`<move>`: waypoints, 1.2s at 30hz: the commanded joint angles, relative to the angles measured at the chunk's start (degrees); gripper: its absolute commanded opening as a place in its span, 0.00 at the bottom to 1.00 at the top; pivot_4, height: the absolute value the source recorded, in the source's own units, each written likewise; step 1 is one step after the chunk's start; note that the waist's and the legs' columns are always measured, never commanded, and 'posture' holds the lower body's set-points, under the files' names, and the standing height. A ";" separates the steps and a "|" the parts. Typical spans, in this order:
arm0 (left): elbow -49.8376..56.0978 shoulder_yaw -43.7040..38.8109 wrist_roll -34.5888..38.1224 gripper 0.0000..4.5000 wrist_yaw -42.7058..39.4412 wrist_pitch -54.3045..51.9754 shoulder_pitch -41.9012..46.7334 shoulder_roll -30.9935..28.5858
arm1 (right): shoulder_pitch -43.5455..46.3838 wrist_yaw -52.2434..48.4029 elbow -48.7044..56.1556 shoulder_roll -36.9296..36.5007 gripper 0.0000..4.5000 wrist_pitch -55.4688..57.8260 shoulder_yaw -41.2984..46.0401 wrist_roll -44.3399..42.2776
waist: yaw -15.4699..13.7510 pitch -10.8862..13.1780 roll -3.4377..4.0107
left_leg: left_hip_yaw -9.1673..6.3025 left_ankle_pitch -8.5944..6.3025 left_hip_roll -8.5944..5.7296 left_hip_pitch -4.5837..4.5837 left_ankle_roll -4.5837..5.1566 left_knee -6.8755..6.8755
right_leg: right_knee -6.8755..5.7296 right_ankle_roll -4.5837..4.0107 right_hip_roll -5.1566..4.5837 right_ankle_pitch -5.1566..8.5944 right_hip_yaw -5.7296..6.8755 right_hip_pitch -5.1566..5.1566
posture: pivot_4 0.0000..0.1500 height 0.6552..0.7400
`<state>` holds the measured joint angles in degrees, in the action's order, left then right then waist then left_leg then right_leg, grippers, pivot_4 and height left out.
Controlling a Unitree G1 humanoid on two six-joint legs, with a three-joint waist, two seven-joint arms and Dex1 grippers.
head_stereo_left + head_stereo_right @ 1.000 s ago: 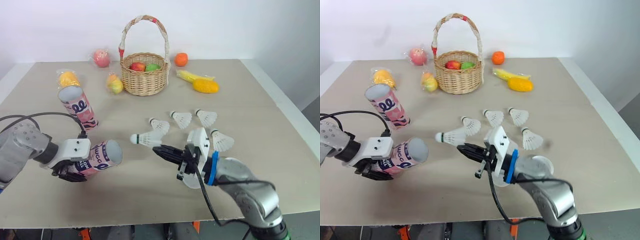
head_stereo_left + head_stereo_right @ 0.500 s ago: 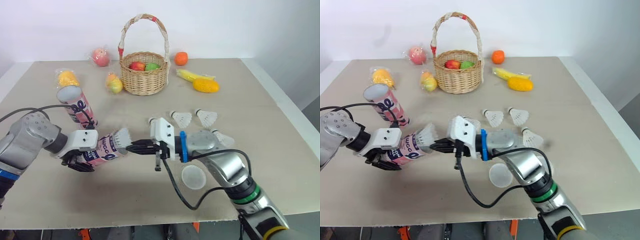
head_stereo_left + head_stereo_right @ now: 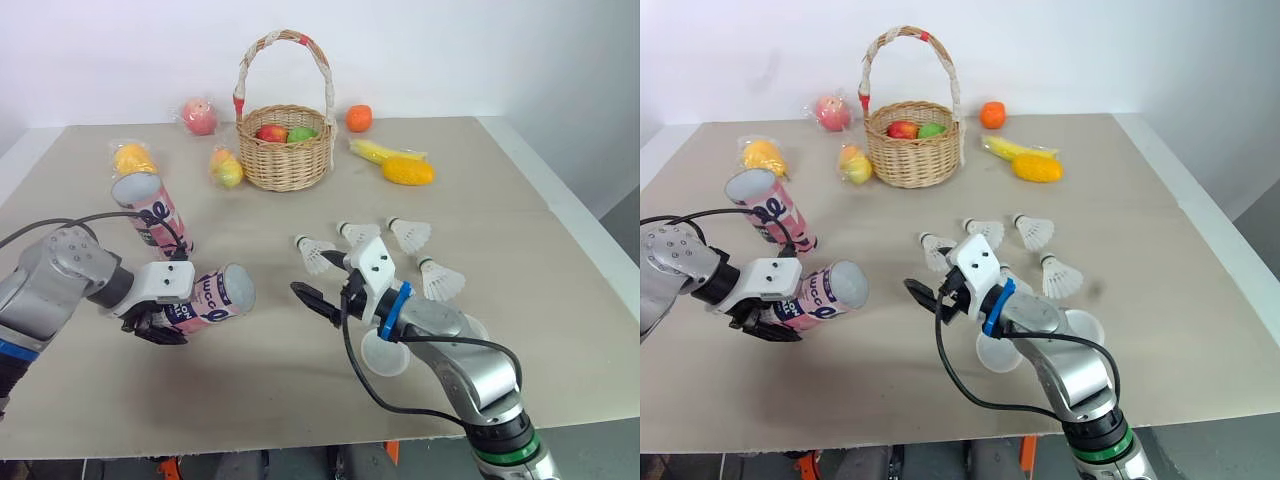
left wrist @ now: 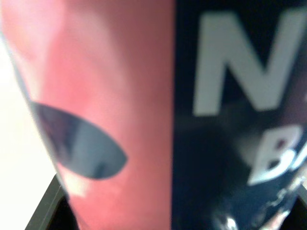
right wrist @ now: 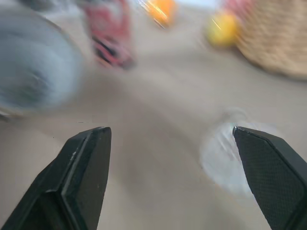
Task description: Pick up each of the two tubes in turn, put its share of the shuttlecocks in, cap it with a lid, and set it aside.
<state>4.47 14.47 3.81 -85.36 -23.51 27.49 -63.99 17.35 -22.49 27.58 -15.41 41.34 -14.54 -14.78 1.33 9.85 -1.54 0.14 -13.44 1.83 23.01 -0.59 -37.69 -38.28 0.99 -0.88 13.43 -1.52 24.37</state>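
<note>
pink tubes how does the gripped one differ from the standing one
The held pink printed cardboard tube lies sideways, clamped in the left gripper; the other pink tube stands on end on the table, ungripped. The held tube's mouth points toward the robot's right, the other's upward. Both are uncapped.

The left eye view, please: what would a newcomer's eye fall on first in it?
The pink tube held on its side by the left gripper, its mouth facing the open, empty right gripper. Just beyond that gripper, four white shuttlecocks lie loose, and a handled wicker basket stands at the far side.
</note>
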 commanded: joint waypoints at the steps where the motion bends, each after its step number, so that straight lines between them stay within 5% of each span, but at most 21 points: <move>1: 1.68 -0.37 0.50 0.64 0.01 -0.95 -1.42 -0.30 | 3.08 5.02 -0.76 3.53 0.97 3.13 -1.18 2.39 | 0.05 0.00 0.00 | 0.00 0.00 0.01 -0.01 0.00 0.00 | 0.00 -0.01 0.01 -0.01 -0.01 0.00 | 1.00 1.00; 12: 3.93 -1.90 1.09 0.64 1.26 -2.86 -3.23 -0.45 | 13.14 12.88 -20.67 17.00 0.97 3.31 3.55 3.61 | 0.04 0.00 -0.01 | 0.02 0.00 0.01 0.05 0.00 0.01 | 0.03 0.02 0.00 0.00 -0.03 0.01 | 1.00 1.00; 13: 3.98 -1.99 1.12 0.64 1.28 -2.89 -3.31 -0.49 | 13.78 13.02 -21.85 17.65 0.86 2.98 4.19 3.46 | 0.05 0.00 -0.01 | 0.03 0.00 0.01 0.05 0.00 0.01 | 0.03 0.02 -0.02 0.00 -0.03 0.01 | 1.00 1.00; 15: 3.96 -2.07 1.11 0.64 1.36 -2.94 -3.34 -0.44 | 14.73 13.30 -23.38 18.30 0.81 2.46 4.81 3.50 | 0.11 0.00 0.00 | 0.04 0.00 0.00 0.05 0.01 0.02 | 0.05 0.02 -0.03 0.00 -0.04 0.01 | 1.00 1.00; 23: 4.30 -2.61 1.40 0.64 1.89 -3.10 -4.23 0.09 | 13.27 14.41 -20.75 20.39 0.00 4.86 6.71 2.29 | 0.22 0.00 0.00 | 0.03 0.00 0.01 0.05 0.01 0.06 | 0.04 0.01 -0.01 0.00 -0.04 0.03 | 1.00 1.00; 27: 4.54 -2.48 1.50 0.64 2.16 -3.15 -4.42 0.36 | 12.92 9.78 -13.42 19.01 0.00 6.72 6.27 -1.60 | 0.21 0.01 0.02 | 0.03 0.00 0.01 0.05 0.01 0.06 | 0.04 0.02 -0.02 0.00 -0.05 0.03 | 1.00 1.00; 36: 4.65 -1.89 1.46 0.64 2.22 -3.45 -4.13 0.59 | 14.46 -19.61 -3.21 -0.31 0.00 -4.04 -0.67 -8.07 | 0.10 0.02 0.03 | 0.01 0.00 -0.03 0.01 0.01 0.06 | 0.08 0.09 -0.05 0.01 0.00 -0.02 | 1.00 1.00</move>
<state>8.06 11.46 5.07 -82.91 -26.68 24.00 -63.83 31.78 -37.97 22.88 -14.54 39.49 -14.35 -22.34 1.44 9.87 -1.50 0.14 -13.44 1.79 23.02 -0.58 -37.63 -38.20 1.08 -0.94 13.45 -1.51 24.34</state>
